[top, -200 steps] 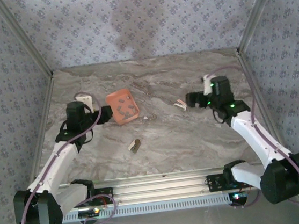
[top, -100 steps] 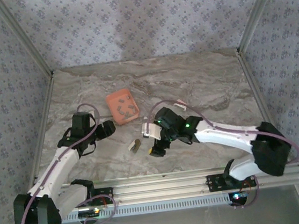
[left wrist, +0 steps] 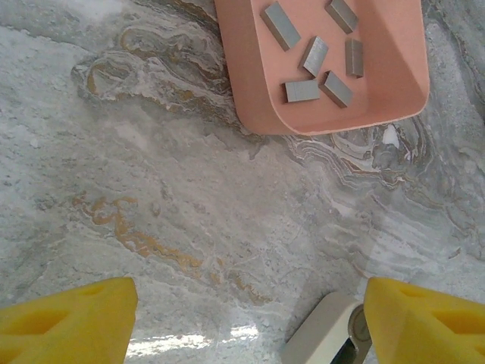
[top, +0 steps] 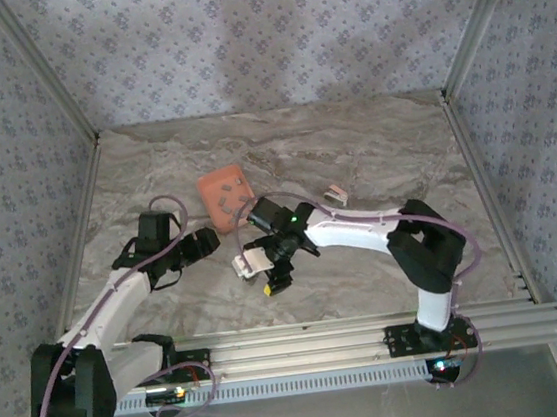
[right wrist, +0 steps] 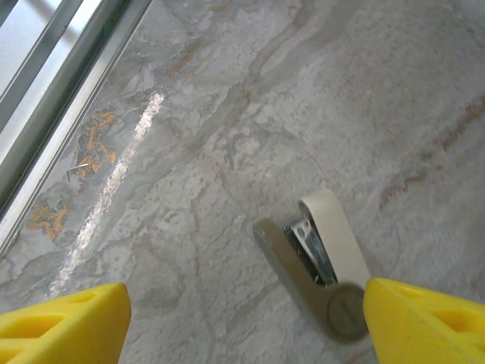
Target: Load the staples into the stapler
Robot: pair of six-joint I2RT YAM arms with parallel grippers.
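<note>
The stapler (right wrist: 318, 262) lies on the marble, its two slim halves slightly apart at the front. It sits just inside my right gripper's (right wrist: 242, 330) right yellow finger (right wrist: 424, 322), not touched, and that gripper is open. In the top view the right gripper (top: 261, 276) hangs over the near middle of the table. Several staples (left wrist: 303, 91) lie in the salmon-orange tray (left wrist: 242, 76). My left gripper (left wrist: 242, 326) is open over bare marble in front of the tray, with the stapler's pale end (left wrist: 326, 345) beside its right finger. Seen from above, the left gripper (top: 207, 243) is just left of the right one.
The tray (top: 217, 183) stands behind both grippers. A small white object (top: 335, 195) lies right of it. A loose bent staple (right wrist: 78, 170) lies near the metal rail (right wrist: 53, 83) at the table's front edge. The right arm spans the table's middle.
My right arm has swung from the far right across to the stapler in the near middle. The left gripper has moved nearer and rightward, away from the tray's left side.
</note>
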